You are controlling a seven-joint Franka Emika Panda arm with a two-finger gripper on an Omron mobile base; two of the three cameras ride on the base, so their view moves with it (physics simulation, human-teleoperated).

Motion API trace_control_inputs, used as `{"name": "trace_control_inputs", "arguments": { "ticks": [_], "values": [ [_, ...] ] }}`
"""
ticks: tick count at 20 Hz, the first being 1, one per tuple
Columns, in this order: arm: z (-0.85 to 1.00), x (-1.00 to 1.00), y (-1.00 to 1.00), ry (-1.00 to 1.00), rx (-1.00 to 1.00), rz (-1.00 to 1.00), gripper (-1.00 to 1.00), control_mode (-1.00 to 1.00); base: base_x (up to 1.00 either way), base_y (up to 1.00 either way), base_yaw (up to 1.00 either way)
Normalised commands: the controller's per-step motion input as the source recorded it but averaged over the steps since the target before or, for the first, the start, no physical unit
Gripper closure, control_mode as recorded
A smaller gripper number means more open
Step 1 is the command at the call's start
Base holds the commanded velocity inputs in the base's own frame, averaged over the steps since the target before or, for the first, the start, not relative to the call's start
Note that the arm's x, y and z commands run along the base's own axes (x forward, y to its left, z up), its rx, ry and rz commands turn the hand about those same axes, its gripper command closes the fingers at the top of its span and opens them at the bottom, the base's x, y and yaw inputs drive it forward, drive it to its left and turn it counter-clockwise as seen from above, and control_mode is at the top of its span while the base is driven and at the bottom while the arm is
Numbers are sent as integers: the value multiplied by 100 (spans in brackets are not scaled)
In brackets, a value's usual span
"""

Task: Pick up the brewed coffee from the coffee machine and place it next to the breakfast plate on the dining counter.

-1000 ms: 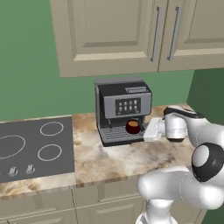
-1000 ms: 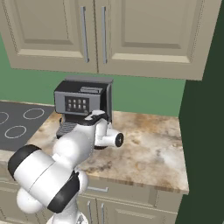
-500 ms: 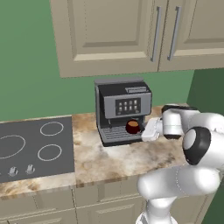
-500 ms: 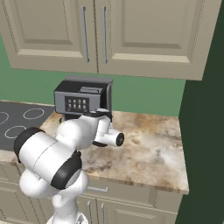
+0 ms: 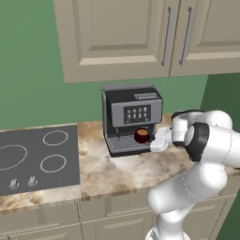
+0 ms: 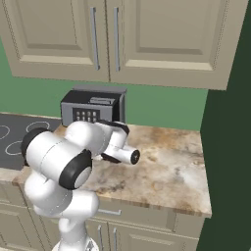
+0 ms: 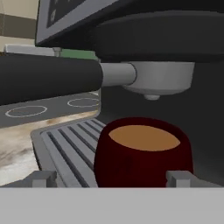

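Mug: I see the brewed coffee (image 7: 142, 153) on the ribbed drip tray (image 7: 65, 146) of the coffee machine (image 5: 131, 117), under the spout. It is a dark maroon mug, upright, with light brown liquid near its brim.
Mug from the base: in the left base view the brewed coffee (image 5: 142, 136) sits at the front of the machine, toward its right side.
Claw: my gripper (image 7: 109, 178) has its jaws spread wide, holding nothing. The right finger tip stands in front of the mug's right part, the left one well left of the mug.
Contact: I cannot tell whether the right tip touches the mug; the left one looks well clear of it.
Hand: in the left base view my gripper (image 5: 157, 139) sits just right of the mug, pointing left at it, level with the tray.
Machine: it stands on a marbled worktop (image 5: 131, 166), against the green wall, under beige wall cabinets (image 5: 140, 35).
Hob: a black hob (image 5: 35, 159) lies on the worktop to the left of the machine, well apart from the mug.
Right base view: my arm covers the front of the coffee machine (image 6: 93, 105), so I cannot see the mug from here.
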Motion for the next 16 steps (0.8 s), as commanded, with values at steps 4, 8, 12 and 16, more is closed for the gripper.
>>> {"name": "trace_control_inputs", "arguments": {
  "ticks": [4, 8, 12, 16],
  "values": [
    [-1, 28, -4, 0, 0, 0, 100, -100, 0, 0, 0],
    [-2, 28, 0, 0, 0, 0, 100, -100, 0, 0, 0],
    [0, 9, -2, 0, 0, 0, 100, -100, 0, 0, 0],
    [0, -15, -26, 0, 0, 0, 100, -100, 0, 0, 0]
  ]
}}
